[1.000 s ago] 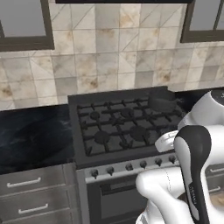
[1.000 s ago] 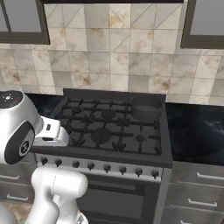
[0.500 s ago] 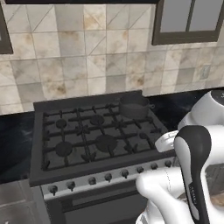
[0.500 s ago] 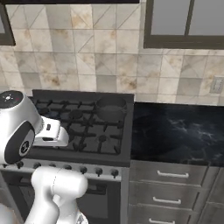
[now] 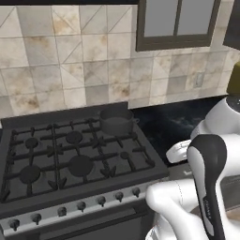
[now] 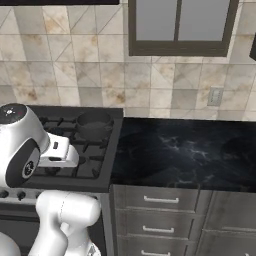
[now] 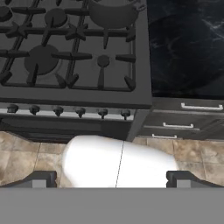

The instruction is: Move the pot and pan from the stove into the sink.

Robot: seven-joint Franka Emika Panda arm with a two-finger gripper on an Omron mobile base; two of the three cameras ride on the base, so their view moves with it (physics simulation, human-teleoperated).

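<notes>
Two dark fingertips of the gripper stand far apart at the bottom corners of the hand view, spread wide with nothing between them; the gripper hangs in the air above the tan floor tiles in front of the range, touching nothing.

Beyond the fingertips lies the stove, its grey front strip carrying a row of dark knobs and its black top covered by cast-iron grates over round burners. The pot sits on the back burner nearest the counter side, at the far edge of the hand view; it is dark grey, round and deep, with a short loop handle showing at its side. In the left base view the pot rests on the rear right grate of the stove, close to the backsplash. In the right base view the pot stands at the back of the range, just beside the black marbled counter.

Grey drawers with pale bar handles sit under that counter. A beige tiled wall rises behind, with a dark-framed cabinet above.
</notes>
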